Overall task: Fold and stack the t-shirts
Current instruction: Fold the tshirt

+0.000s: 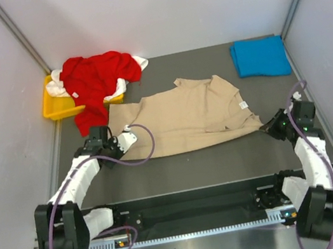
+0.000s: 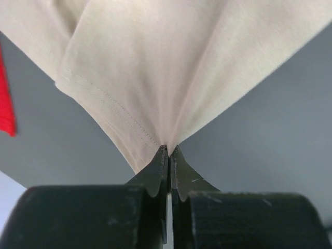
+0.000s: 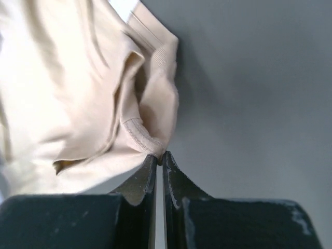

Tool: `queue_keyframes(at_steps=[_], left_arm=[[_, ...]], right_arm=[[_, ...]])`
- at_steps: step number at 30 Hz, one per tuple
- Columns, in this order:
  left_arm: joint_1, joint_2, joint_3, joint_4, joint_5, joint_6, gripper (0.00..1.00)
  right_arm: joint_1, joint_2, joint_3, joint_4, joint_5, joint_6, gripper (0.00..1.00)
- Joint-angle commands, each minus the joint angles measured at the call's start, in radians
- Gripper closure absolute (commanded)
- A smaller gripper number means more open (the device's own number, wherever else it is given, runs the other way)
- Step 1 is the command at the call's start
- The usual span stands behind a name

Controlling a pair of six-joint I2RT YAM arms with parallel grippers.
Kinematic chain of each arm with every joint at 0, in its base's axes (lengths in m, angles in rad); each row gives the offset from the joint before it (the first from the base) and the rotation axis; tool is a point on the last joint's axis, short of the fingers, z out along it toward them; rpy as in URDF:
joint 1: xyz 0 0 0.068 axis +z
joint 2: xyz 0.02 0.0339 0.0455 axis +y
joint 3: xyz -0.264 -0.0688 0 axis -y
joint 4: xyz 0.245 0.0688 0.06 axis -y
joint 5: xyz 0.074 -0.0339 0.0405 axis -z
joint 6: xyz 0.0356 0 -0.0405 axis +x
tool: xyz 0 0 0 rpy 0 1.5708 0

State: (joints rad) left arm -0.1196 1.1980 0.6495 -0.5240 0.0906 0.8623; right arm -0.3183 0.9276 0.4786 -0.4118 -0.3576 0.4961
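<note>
here, left gripper (image 2: 169,150) and right gripper (image 3: 160,155) pinching beige t-shirt (image 1: 185,120), white tag (image 1: 244,105) unreadable

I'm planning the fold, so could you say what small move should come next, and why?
Probably lay both corners down and let go: the left claw and right claw are each shut on a near corner of the beige t-shirt, which lies spread on the table.

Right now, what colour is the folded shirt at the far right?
The folded shirt is bright blue, best seen in the top external view.

Table (image 1: 193,165) bears beige shirt (image 1: 185,118); blue shirt (image 1: 260,56); yellow tray (image 1: 54,109).
</note>
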Motion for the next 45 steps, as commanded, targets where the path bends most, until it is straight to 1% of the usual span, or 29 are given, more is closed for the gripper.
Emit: queue_keyframes(at_steps=[1, 4, 5, 9, 10, 11, 12, 14, 15, 16, 17, 18, 19, 20, 21, 22, 23, 24, 25, 26, 27, 28, 29, 33, 36, 37, 40, 42, 45], left_arm=[[-0.009, -0.052, 0.058, -0.365, 0.080, 0.012, 1.00], [-0.026, -0.107, 0.044, -0.476, 0.096, 0.055, 1.00], [-0.034, -0.124, 0.044, -0.548, 0.104, 0.079, 1.00], [-0.045, -0.146, 0.050, -0.624, 0.149, 0.119, 0.99], [-0.045, -0.146, 0.056, -0.620, 0.141, 0.119, 0.85], [-0.045, -0.144, 0.065, -0.619, 0.133, 0.116, 0.68], [-0.045, -0.143, 0.099, -0.608, 0.121, 0.106, 0.58], [-0.037, -0.137, 0.146, -0.575, 0.066, 0.045, 0.45], [-0.031, -0.132, 0.198, -0.501, 0.048, 0.015, 0.42], [-0.023, -0.126, 0.223, -0.457, 0.025, -0.052, 0.40], [-0.002, -0.101, 0.246, -0.396, -0.007, -0.092, 0.39], [0.011, -0.085, 0.283, -0.336, -0.021, -0.136, 0.39], [0.023, -0.039, 0.298, -0.233, -0.031, -0.213, 0.40], [0.029, -0.009, 0.335, -0.199, -0.034, -0.245, 0.43], [0.035, 0.023, 0.357, -0.148, -0.035, -0.309, 0.44], [0.043, 0.093, 0.378, -0.130, -0.040, -0.337, 0.45], [0.047, 0.132, 0.419, -0.114, -0.061, -0.360, 0.46], [0.052, 0.170, 0.441, -0.094, -0.071, -0.399, 0.47], [0.064, 0.246, 0.462, -0.074, -0.071, -0.414, 0.47], [0.067, 0.285, 0.502, -0.071, -0.063, -0.428, 0.47], [0.074, 0.354, 0.524, -0.076, -0.058, -0.448, 0.48], [0.075, 0.386, 0.539, -0.080, -0.058, -0.454, 0.47], [0.074, 0.417, 0.562, -0.080, -0.067, -0.462, 0.47], [0.080, 0.532, 0.573, -0.051, -0.140, -0.500, 0.43], [0.090, 0.587, 0.575, -0.007, -0.169, -0.525, 0.41], [0.095, 0.601, 0.588, 0.002, -0.175, -0.532, 0.41], [0.112, 0.661, 0.634, 0.006, -0.154, -0.560, 0.41], [0.152, 0.692, 0.653, -0.008, -0.124, -0.571, 0.41], [0.152, 0.713, 0.661, -0.005, -0.101, -0.563, 0.42]], right_arm=[[-0.044, -0.140, -0.014, -0.110, -0.027, 0.116, 1.00], [-0.085, -0.242, -0.008, -0.212, 0.009, 0.145, 1.00], [-0.097, -0.266, 0.006, -0.272, 0.049, 0.142, 1.00], [-0.120, -0.314, 0.028, -0.375, 0.183, 0.140, 1.00], [-0.122, -0.319, 0.026, -0.381, 0.209, 0.156, 0.94], [-0.126, -0.326, 0.020, -0.392, 0.235, 0.160, 0.83], [-0.136, -0.337, 0.025, -0.390, 0.246, 0.163, 0.55], [-0.140, -0.343, 0.072, -0.383, 0.300, 0.159, 0.38], [-0.140, -0.348, 0.096, -0.369, 0.318, 0.145, 0.32], [-0.140, -0.352, 0.119, -0.339, 0.322, 0.130, 0.32], [-0.140, -0.357, 0.161, -0.250, 0.287, 0.113, 0.32], [-0.137, -0.365, 0.176, -0.192, 0.248, 0.087, 0.35], [-0.133, -0.366, 0.186, -0.120, 0.194, 0.073, 0.37], [-0.104, -0.349, 0.193, 0.044, 0.092, 0.052, 0.40], [-0.078, -0.325, 0.204, 0.106, 0.065, 0.036, 0.43], [-0.044, -0.287, 0.265, 0.149, 0.086, 0.016, 0.43], [0.052, -0.179, 0.311, 0.143, 0.116, -0.057, 0.44], [0.111, -0.111, 0.363, 0.125, 0.156, -0.104, 0.43], [0.174, -0.037, 0.482, 0.064, 0.231, -0.150, 0.41], [0.285, 0.111, 0.544, 0.035, 0.255, -0.247, 0.39], [0.326, 0.188, 0.604, 0.001, 0.270, -0.284, 0.39], [0.373, 0.264, 0.718, -0.059, 0.278, -0.315, 0.39], [0.415, 0.398, 0.768, -0.082, 0.275, -0.364, 0.39], [0.461, 0.707, 0.989, -0.136, 0.273, -0.441, 0.40], [0.478, 0.845, 1.131, -0.186, 0.278, -0.476, 0.41], [0.484, 0.928, 1.166, -0.199, 0.279, -0.484, 0.41], [0.487, 1.066, 1.275, -0.245, 0.247, -0.517, 0.43], [0.489, 1.112, 1.311, -0.249, 0.227, -0.519, 0.44], [0.489, 1.171, 1.324, -0.234, 0.198, -0.515, 0.48]])
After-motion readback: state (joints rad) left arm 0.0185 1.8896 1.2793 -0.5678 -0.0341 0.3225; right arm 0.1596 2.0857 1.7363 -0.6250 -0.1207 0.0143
